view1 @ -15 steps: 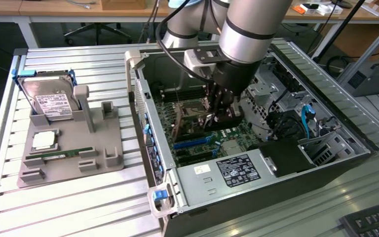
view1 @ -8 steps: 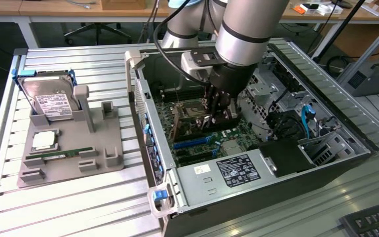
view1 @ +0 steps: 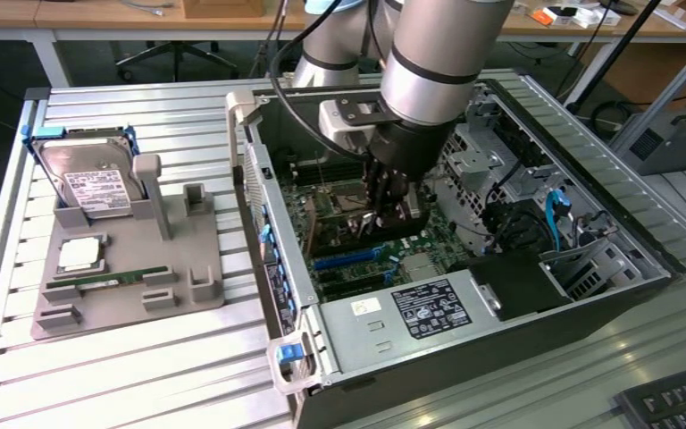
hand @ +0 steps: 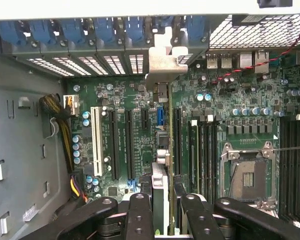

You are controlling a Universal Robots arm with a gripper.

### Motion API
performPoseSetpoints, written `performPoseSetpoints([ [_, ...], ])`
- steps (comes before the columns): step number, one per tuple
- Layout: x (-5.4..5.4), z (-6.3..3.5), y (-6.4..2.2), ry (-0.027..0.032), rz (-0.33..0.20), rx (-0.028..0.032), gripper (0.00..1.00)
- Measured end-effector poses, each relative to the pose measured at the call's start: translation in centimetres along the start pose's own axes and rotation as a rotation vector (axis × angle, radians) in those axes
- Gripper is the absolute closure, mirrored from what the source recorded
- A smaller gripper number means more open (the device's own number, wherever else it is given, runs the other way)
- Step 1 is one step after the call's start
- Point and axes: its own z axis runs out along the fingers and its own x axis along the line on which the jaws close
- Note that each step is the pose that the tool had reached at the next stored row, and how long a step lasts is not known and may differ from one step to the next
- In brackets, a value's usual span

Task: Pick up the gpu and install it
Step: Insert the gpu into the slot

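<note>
Item one, the gripper (view1: 389, 207): you have it lowered deep inside the open computer case (view1: 629, 286), fingers pointing down at the motherboard (hand: 140, 100). In the wrist view its black fingers (hand: 140, 215) stand either side of a thin upright card and look pinched onto its edge. Item two, the gpu (hand: 162, 170): held edge-on between those fingers, its silver end bracket (hand: 165, 60) reaching toward the case's rear wall, where the blue slot latches (hand: 105, 27) line up. You carry it on edge, presumably so that its lower edge can meet one of the long black expansion slots (hand: 129, 145) while the bracket meets the rear opening; whether the card is already seated cannot be told. In the exterior view the card shows as a dark slab under the gripper, above the blue slots. Item three, the grey parts tray (view1: 194, 295): on the slatted table, at the exterior view's left, well apart from the case. It keeps a silver hard drive (view1: 96, 186) standing in a blue bracket, a square processor (view1: 81, 254) lying flat, and a narrow green memory stick (view1: 103, 281). Item four, the empty processor socket (hand: 247, 175): just beside the card's line, uncovered.
</note>
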Motion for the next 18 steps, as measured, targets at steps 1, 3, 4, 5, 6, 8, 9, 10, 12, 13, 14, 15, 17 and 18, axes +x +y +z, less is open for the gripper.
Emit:
performPoseSetpoints([
  [1,0.0,0.11,0.07,0.0001,0.0,0.0,0.73],
  [3,-0.1,0.55,0.23,0.0006,0.0,0.0,0.73],
  [4,-0.2,0.74,0.31,0.0014,0.0,0.0,0.73],
  [5,-0.2,0.88,0.4,0.0018,0.0,-0.0001,0.73],
  [6,-0.3,0.98,0.5,0.0019,0.0,0.0,0.73],
  [8,-0.4,1.26,0.94,0.0024,0.0,0.0001,0.73],
  [9,-0.4,1.4,1.09,0.0027,0.0,0.0001,0.73],
  [10,-0.4,1.54,1.2,0.0028,0.0,0.0001,0.73],
  [12,-0.4,1.83,1.44,0.0036,0.0,0.0001,0.73],
  [13,-0.4,1.94,1.56,0.004,0.0,0.0001,0.73],
  [14,-0.4,2.04,1.67,0.0043,0.0,0.0001,0.73],
  [15,-0.4,2.19,1.99,0.0054,0.0,0.0001,0.73],
  [17,-0.4,2.47,2.32,0.007,0.0,0.0002,0.73],
  [18,-0.4,2.59,2.39,0.0076,0.0,0.0002,0.73],
])
